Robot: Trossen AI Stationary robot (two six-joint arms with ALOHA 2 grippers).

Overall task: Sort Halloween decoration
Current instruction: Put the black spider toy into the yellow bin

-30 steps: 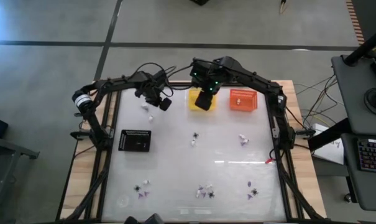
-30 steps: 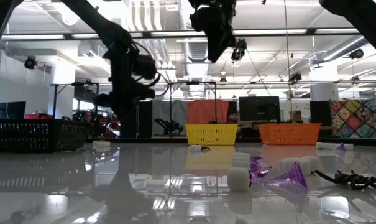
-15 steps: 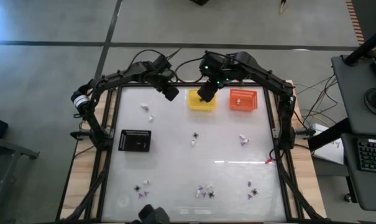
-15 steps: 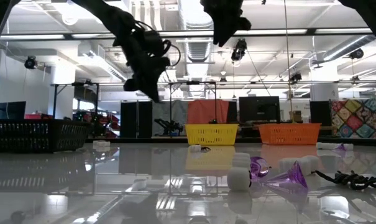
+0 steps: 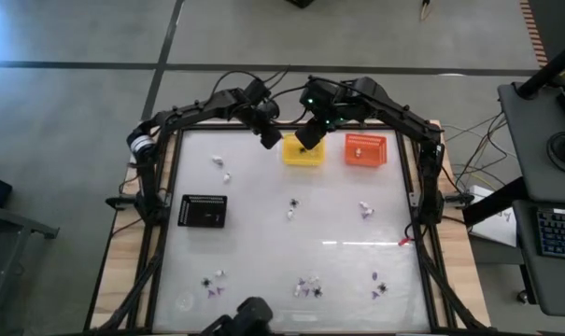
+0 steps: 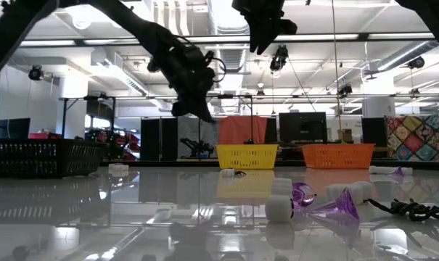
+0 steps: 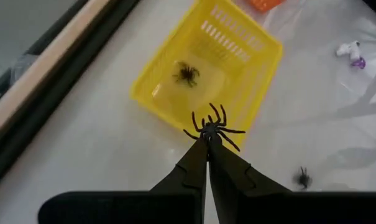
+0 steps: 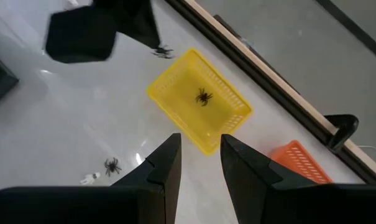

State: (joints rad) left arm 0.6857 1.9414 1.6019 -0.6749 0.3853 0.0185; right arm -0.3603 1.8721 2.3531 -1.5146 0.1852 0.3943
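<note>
My left gripper (image 7: 207, 142) is shut on a black spider trinket (image 7: 211, 129) and hovers over the near left rim of the yellow basket (image 7: 206, 74), which holds another black spider (image 7: 188, 73). In the high view my left gripper (image 5: 270, 138) hangs just left of that yellow basket (image 5: 303, 152). My right gripper (image 8: 200, 152) is open and empty, raised above the same basket (image 8: 200, 102). Small black, purple and white trinkets (image 5: 308, 287) lie scattered on the white table. My left gripper pinches the black spider by its body (image 7: 209, 132) between the two fingertips, only at their free ends. The fingers slant down from above. The spider is lifted clear, its legs spread beyond the tips over the basket's rim.
An orange basket (image 5: 364, 149) stands right of the yellow one at the far edge, a black basket (image 5: 204, 211) at the left. Trinkets lie at the far left (image 5: 222, 168), centre (image 5: 291, 207), right (image 5: 364, 209) and along the near edge (image 5: 212, 283). Both arms crowd the yellow basket.
My left gripper has swung from the far left part of the table rightward and upward, toward the yellow basket. My right gripper has risen above the yellow basket and then kept still.
</note>
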